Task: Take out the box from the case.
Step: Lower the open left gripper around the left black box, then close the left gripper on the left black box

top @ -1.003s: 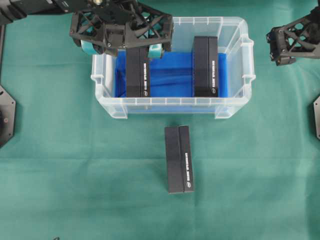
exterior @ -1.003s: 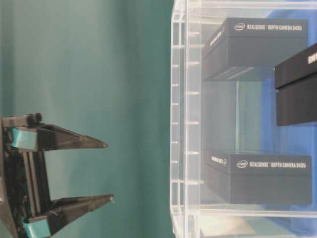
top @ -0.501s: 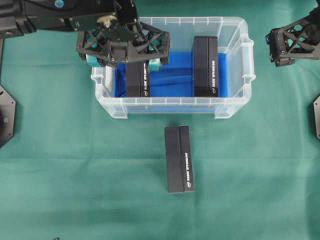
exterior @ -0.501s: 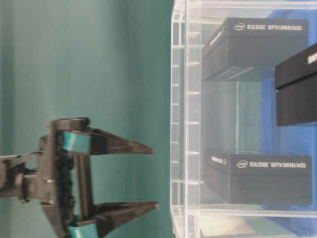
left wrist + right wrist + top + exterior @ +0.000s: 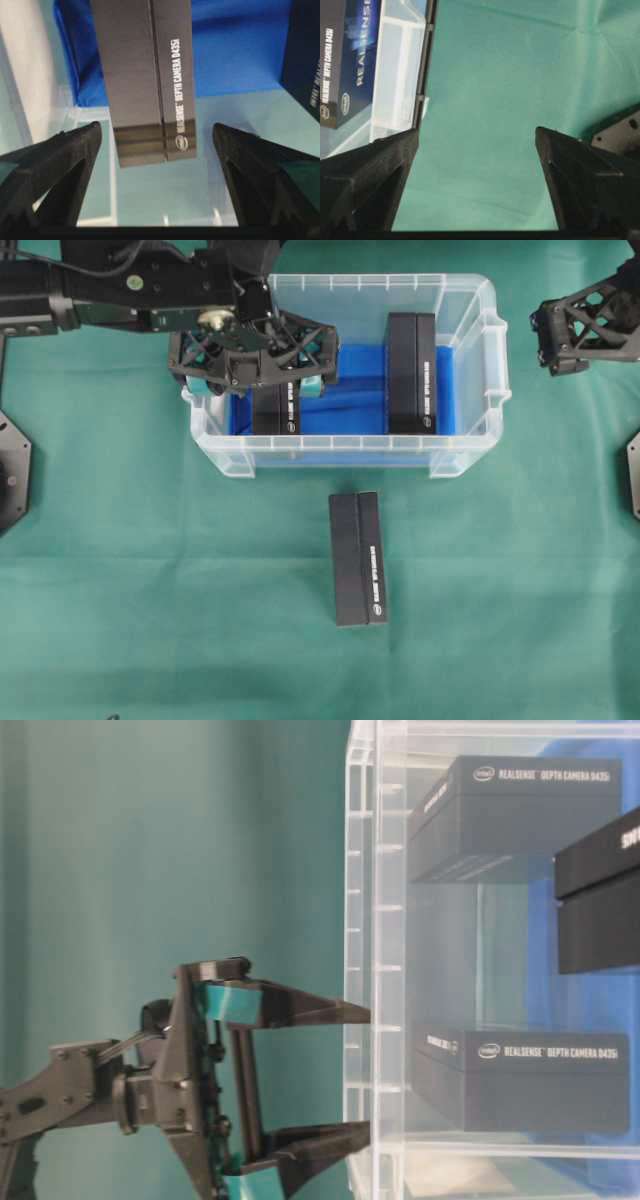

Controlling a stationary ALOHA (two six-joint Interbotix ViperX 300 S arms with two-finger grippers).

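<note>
Black rectangular cardboard box (image 5: 276,408) stands on its long narrow side at the left end of the clear plastic case (image 5: 470,455), on its blue floor lining. Left claw (image 5: 255,388), fingers spread wide, hangs directly over it. Right claw (image 5: 477,190), likewise agape, hovers above the green counter (image 5: 150,570), holding nothing.

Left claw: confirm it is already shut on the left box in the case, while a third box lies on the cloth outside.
Not shut. The left wrist view shows the left claw open, its jaws standing wide on either side of the left box without touching it. The third box does lie on the cloth outside the case.
</note>
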